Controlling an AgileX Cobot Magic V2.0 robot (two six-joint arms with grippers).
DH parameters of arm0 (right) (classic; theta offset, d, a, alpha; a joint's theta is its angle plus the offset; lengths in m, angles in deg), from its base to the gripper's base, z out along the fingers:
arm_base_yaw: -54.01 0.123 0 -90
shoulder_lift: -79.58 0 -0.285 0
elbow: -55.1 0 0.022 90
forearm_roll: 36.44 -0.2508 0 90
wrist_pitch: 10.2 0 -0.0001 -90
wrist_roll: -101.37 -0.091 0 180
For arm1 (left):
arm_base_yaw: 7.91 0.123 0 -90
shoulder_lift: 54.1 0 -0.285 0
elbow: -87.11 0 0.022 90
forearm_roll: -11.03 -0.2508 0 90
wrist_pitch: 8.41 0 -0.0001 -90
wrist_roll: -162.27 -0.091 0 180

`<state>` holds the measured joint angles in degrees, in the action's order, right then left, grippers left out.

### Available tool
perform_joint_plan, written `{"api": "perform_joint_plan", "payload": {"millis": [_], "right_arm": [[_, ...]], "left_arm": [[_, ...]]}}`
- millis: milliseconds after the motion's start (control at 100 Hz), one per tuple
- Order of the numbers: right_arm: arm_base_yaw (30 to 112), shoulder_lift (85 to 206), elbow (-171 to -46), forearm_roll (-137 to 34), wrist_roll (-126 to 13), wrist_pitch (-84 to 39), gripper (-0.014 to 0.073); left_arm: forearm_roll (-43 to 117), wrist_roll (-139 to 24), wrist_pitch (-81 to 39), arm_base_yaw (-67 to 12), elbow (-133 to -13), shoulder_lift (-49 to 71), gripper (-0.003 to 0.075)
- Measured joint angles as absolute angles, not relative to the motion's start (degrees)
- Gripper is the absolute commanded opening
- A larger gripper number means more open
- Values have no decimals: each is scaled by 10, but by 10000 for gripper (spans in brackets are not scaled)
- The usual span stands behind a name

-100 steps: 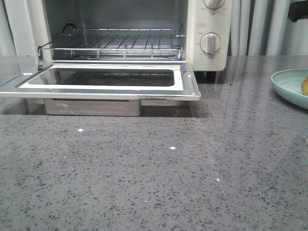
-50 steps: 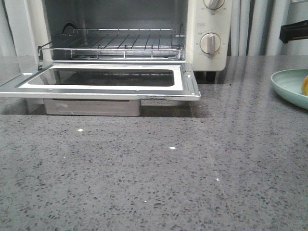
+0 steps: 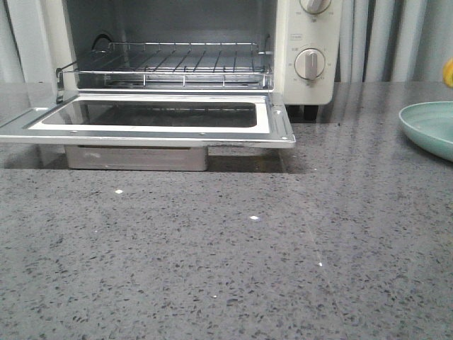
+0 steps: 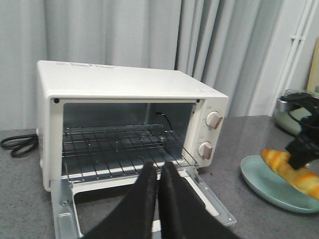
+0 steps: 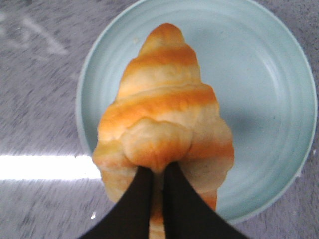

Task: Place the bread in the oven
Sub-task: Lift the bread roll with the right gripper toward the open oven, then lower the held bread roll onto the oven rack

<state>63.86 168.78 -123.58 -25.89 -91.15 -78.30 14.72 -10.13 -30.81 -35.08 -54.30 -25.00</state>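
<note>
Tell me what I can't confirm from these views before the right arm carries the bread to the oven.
- Bread, front view: only a sliver shows; the frame edge cuts off the rest, and the right gripper is out of frame.
- Bread-to-plate clearance, right wrist view: straight-down angle hides any gap.
- Right gripper hold: the fingers hide the bread behind them.
- Oven floor, left wrist view: left gripper and wire rack block it.

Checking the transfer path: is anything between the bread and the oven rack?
Nothing visible. The bread is held in the right tool above the plate; the oven door is open and the rack bare.
</note>
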Motion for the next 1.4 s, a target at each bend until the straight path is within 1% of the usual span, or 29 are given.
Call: {"api": "perform_joint_plan", "payload": {"millis": [140, 300, 470, 640, 900, 1400], "right_arm": [[701, 1636, -1236, -259, -904, -809, -74], [800, 1591, -1236, -264, -894, -815, -74], [907, 1585, -1263, -267, -878, -818, -73], [981, 1599, -1308, -268, -858, -806, -73], [1012, 1702, -1406, -264, -805, -802, -73], [1014, 1915, -1605, -157, -750, -795, -74]], "left_arm": [[147, -101, -314, -311, -543, -263, -22], [147, -101, -322, -285, -543, -272, -22], [147, -101, -332, -283, -543, -274, -22], [147, -101, -336, -283, -543, -274, -22], [147, -101, -337, -283, -543, -275, -22], [147, -101, -337, -283, -543, -276, -22]]}}
